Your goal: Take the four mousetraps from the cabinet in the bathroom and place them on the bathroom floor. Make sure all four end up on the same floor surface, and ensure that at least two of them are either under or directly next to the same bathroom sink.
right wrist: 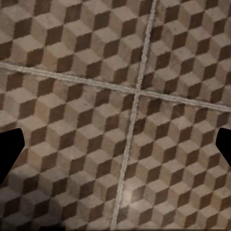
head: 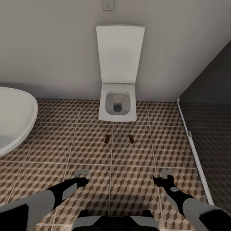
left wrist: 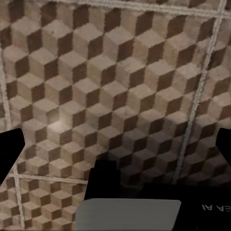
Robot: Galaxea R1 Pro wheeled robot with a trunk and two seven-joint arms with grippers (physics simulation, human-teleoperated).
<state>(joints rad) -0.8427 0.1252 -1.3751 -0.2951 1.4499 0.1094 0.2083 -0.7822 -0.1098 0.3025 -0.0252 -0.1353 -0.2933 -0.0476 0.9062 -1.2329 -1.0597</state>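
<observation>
both grippers, left gripper (head: 82, 173) and right gripper (head: 166, 173), spread and empty over bathroom floor (head: 134, 186); two mousetraps (head: 107, 139) lie ahead between them, toilet (head: 117, 106) beyond.

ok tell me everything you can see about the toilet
The toilet is white, smooth and squarish, like glazed ceramic. Its tall rectangular lid stands upright against the pale wall, leaving the bowl open with a dark drain at the bottom. It sits against the wall on the cube-patterned bathroom floor, between the sink and the dark glass shower panel. Two mousetraps lie on the tiles in front of it, not touching it.
</observation>
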